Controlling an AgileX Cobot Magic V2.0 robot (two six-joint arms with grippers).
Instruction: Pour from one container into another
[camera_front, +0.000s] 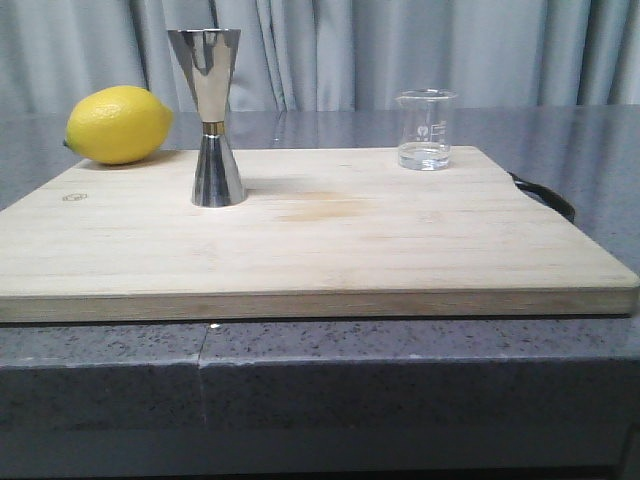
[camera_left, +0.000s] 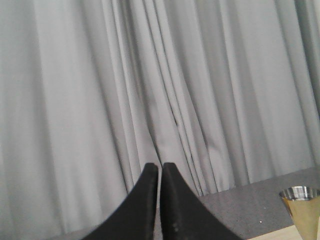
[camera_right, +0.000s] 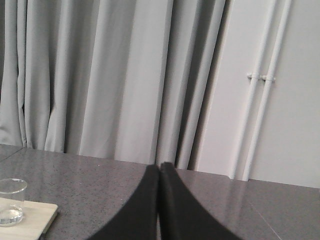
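We saw the small clear glass beaker (camera_front: 426, 129) and the tall polished steel jigger (camera_front: 213, 117) well apart on the pale wooden board (camera_front: 330, 250); the jigger's rim was cut off in the left wrist view. Both the left gripper (camera_left: 160, 172) and the right gripper (camera_right: 159, 172) had fingers pressed together, seemingly holding nothing.

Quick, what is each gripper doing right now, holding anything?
Left gripper: shut, holding nothing; the jigger stands apart from it.
Right gripper: shut, holding nothing; the beaker sits untouched on the board.

Right claw (camera_right: 160, 172) pressed closed, glass beaker (camera_right: 12, 201) on board corner (camera_right: 35, 215), grey curtain (camera_right: 110, 75)
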